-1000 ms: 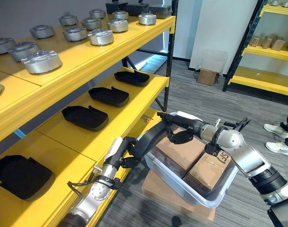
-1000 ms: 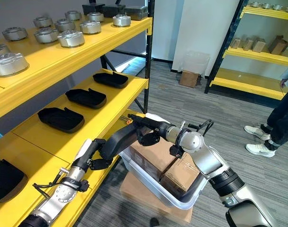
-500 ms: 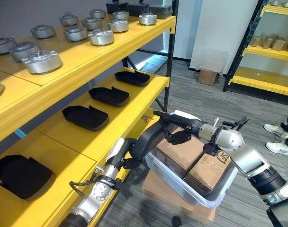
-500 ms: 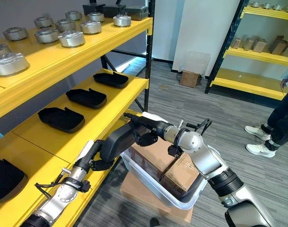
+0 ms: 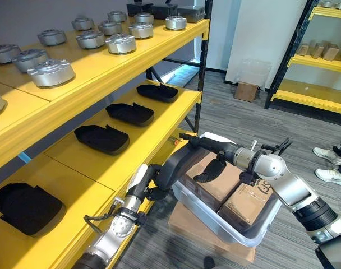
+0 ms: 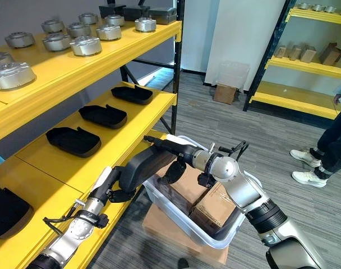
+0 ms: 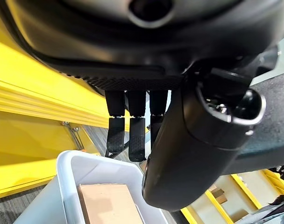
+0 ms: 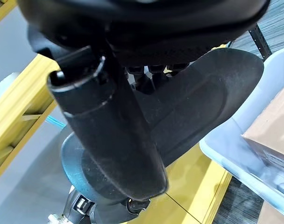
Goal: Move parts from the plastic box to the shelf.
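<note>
Closest in, the left hand (image 5: 155,188) grips the near end of a black part (image 5: 179,162). Its fingers (image 7: 135,133) are curled around the edge so the part does not slip. The part is a dark, curved shell. It hangs in the air between the yellow shelf (image 5: 106,168) and the plastic box (image 5: 246,232), just over the box's near rim.

A little farther, the right hand (image 5: 212,152) is at the other end of the same part. Its straight fingers lie flat along the top and its thumb (image 5: 208,171) hangs loose below, so this hand is open. It looks like it is about to take the part over from the left hand.

The plastic box sits on a flat cardboard sheet (image 5: 184,227) on the floor. Inside it are 2 brown cartons (image 5: 229,193), side by side.

Farther back, the middle level of the shelf has 4 black parts (image 5: 101,138) in a row, each with bare yellow around it. The held part likely goes in the plastic box. On the top level sit round metal parts (image 5: 50,73).

Far off, a person's shoe (image 5: 329,175) shows at the edge.
</note>
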`<state>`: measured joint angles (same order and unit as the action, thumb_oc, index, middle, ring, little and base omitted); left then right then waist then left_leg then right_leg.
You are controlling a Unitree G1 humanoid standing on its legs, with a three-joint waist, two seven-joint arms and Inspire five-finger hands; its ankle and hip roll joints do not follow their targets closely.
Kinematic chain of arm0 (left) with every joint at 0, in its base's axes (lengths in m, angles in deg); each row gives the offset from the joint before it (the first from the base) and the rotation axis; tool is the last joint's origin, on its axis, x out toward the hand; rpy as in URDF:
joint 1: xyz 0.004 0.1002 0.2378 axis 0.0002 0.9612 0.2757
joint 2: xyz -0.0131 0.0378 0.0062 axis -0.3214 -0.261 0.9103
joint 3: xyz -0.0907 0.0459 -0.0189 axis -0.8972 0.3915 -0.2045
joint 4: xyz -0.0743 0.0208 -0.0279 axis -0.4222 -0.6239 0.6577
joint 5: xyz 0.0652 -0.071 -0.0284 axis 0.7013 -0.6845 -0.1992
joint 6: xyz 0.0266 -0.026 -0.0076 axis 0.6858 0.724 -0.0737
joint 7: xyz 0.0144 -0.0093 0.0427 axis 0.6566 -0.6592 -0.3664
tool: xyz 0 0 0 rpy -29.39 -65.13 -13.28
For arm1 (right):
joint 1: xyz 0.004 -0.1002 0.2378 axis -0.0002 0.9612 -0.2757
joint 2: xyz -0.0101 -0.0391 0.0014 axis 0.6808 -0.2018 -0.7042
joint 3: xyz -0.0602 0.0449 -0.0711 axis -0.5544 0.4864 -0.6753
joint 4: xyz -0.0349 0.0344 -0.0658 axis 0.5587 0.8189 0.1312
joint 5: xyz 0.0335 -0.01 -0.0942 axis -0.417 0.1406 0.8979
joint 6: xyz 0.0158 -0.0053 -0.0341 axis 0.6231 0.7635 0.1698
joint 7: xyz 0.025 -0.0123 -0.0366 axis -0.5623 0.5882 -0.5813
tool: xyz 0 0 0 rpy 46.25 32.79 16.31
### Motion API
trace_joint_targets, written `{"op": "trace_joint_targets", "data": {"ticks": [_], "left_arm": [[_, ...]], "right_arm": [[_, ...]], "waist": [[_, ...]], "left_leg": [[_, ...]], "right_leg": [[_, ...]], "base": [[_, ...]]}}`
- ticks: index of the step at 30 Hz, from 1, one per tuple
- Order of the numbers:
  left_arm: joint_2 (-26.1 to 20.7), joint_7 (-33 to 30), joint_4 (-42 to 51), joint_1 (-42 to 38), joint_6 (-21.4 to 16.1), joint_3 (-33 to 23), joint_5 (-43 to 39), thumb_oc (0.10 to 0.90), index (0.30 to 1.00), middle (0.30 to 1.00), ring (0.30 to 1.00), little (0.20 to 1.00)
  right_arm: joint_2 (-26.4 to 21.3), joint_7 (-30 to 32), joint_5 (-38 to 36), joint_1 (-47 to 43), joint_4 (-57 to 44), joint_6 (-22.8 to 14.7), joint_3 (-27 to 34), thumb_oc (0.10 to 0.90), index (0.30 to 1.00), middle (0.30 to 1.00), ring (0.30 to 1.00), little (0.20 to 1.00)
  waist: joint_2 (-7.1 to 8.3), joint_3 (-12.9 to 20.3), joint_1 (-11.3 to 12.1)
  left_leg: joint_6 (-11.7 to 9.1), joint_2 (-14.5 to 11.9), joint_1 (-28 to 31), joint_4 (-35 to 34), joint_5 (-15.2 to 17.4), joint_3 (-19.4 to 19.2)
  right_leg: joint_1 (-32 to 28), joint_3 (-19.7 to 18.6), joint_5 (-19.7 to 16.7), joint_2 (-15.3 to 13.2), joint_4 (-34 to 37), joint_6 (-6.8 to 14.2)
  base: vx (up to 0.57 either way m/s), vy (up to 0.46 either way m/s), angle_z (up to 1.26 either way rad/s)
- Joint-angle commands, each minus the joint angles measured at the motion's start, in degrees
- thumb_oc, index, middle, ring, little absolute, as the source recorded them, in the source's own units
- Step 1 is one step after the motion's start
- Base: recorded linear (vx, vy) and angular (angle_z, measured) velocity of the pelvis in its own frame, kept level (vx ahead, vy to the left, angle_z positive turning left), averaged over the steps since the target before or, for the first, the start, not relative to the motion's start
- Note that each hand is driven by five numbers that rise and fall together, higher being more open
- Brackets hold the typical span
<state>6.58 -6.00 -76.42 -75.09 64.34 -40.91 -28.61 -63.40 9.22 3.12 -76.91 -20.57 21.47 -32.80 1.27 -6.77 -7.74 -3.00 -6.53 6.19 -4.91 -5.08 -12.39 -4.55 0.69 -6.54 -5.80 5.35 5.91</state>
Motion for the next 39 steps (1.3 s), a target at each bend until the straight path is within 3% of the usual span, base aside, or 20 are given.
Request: {"op": "trace_joint_targets", "data": {"ticks": [1, 10, 11, 12, 13, 39], "left_arm": [[0.94, -3.14, 9.06, -15.97, -6.02, 0.63, -2.07, 0.4, 0.3, 0.3, 0.3, 0.3], [-0.02, -3.42, 8.79, -15.44, -6.27, -0.43, -1.3, 0.4, 0.3, 0.3, 0.3, 0.3], [-0.08, -3.41, 8.9, -15.34, -6.27, -0.44, -1.23, 0.4, 0.3, 0.3, 0.3, 0.3], [-0.14, -3.36, 9.07, -15.28, -6.36, -0.49, -1.04, 0.4, 0.3, 0.3, 0.3, 0.3], [-0.13, -3.42, 9.11, -15.25, -6.46, -0.5, -0.84, 0.4, 0.3, 0.3, 0.3, 0.3], [0.28, -2.94, 9.79, -15.74, -5.33, -0.63, -1.87, 0.4, 0.3, 0.3, 0.3, 0.3]], "right_arm": [[4.79, -2.46, -0.95, -7.96, -5.97, -6.33, -3.08, 0.9, 1.0, 1.0, 1.0, 1.0], [2.06, -3.43, -0.39, -6.61, -6.84, -6.22, -2.41, 0.9, 1.0, 1.0, 1.0, 1.0], [1.91, -3.62, -0.46, -6.64, -6.78, -6.45, -2.4, 0.708, 0.731, 0.731, 0.731, 0.731], [1.86, -3.76, -0.37, -6.71, -6.86, -6.5, -2.41, 0.592, 0.569, 0.569, 0.569, 0.569], [1.91, -4.15, 0.12, -6.81, -7.04, -6.77, -2.36, 0.4, 0.3, 0.3, 0.3, 0.3], [2.23, -2.3, -0.24, -8.72, -7.45, -5.0, -2.29, 0.4, 0.3, 0.3, 0.3, 0.3]], "waist": [[1.21, 2.59, 0.76], [1.29, 2.37, 0.24], [1.29, 2.39, 0.21], [1.26, 2.39, 0.21], [1.25, 2.38, 0.18], [1.07, 2.38, 0.16]], "left_leg": [[2.34, 1.6, 4.22, -0.09, 10.41, 2.27], [2.4, 1.51, 4.27, -0.09, 10.39, 1.79], [2.38, 1.5, 4.28, -0.08, 10.38, 1.72], [2.35, 1.5, 4.29, -0.07, 10.37, 1.69], [2.35, 1.51, 4.3, -0.07, 10.4, 1.65], [2.32, 1.48, 4.44, -0.01, 10.5, 1.6]], "right_leg": [[-0.79, -1.72, 3.96, -0.58, -1.32, 1.73], [-0.55, -2.11, 3.9, -0.52, -1.46, 1.72], [-0.56, -2.13, 3.88, -0.53, -1.45, 1.74], [-0.57, -2.15, 3.88, -0.56, -1.43, 1.76], [-0.58, -2.18, 3.9, -0.55, -1.43, 1.73], [-0.65, -2.25, 4.1, -0.53, -1.64, 1.69]], "base": [[0.0, 0.0, 0.0], [0.0, 0.0, 0.0], [0.0, 0.0, 0.0], [0.0, 0.0, 0.0], [0.0, 0.0, 0.0], [0.0, 0.0, 0.0]]}}
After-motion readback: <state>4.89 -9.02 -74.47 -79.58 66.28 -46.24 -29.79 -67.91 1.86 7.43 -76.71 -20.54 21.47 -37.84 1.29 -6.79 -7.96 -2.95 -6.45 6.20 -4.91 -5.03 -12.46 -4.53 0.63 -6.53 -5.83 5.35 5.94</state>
